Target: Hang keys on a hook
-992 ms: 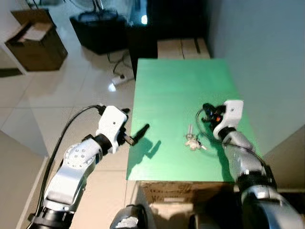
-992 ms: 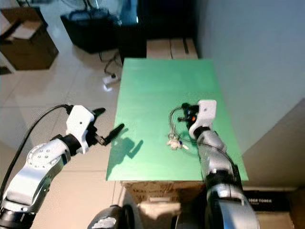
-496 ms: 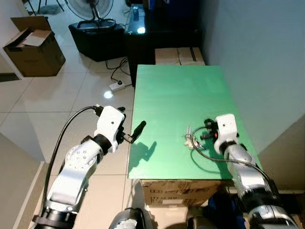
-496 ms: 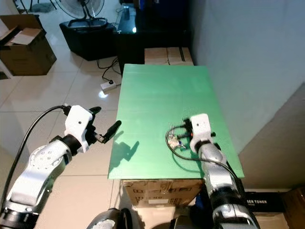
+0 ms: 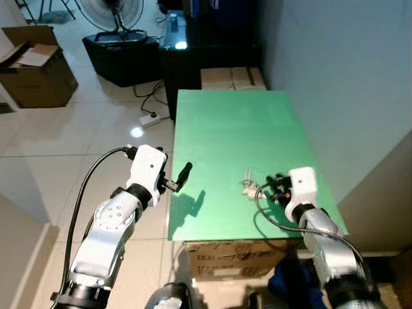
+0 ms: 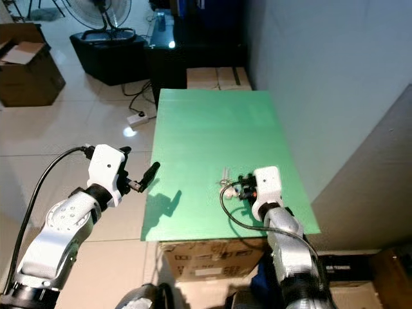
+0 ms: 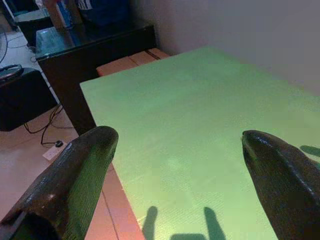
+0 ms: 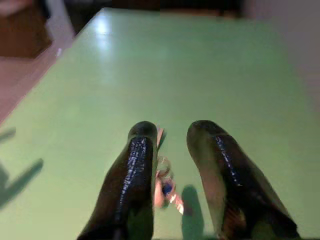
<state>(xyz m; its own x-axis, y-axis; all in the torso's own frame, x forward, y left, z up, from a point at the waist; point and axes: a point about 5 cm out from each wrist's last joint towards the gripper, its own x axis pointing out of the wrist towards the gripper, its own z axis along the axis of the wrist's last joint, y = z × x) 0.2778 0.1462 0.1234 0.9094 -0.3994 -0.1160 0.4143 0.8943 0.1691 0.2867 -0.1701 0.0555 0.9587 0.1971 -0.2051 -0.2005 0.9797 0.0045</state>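
I'm looking down on a pale tiled floor (image 5: 58,141) with a grey wall (image 5: 341,77) on the robot's right and a green desk (image 5: 232,129) set against it. Beyond the desk's far end sit a dark cabinet (image 5: 206,55) and a low brown box (image 5: 230,78); off to the left there's a black bin (image 5: 122,55) with a fan (image 5: 114,11) behind it, an open cardboard box (image 5: 35,67), and a white power strip (image 5: 149,119) on the tiles.

My left gripper (image 5: 182,177) hangs just off the desk's left edge, released; in the left wrist view its two black fingers (image 7: 75,175) stand wide apart over bare green, touching nothing.

My right gripper (image 8: 167,137) is down near the desk's front right corner, and in the right wrist view its fingers (image 8: 135,175) are parted a little with the keys (image 8: 165,185) lying on the desk between them. Whether a fingertip actually touches the keys, I can't tell. From the head camera the keys (image 5: 248,187) lie just left of the gripper, small and pale; I can't make out single keys there. A black cable (image 5: 265,212) loops over the desk by the right wrist.

Against half a second ago, the right gripper has come in closer to the keys, with its white wrist lower toward the front edge. The whole view has shifted too, so the camera has moved. The keys lie at the same spot on the desk.
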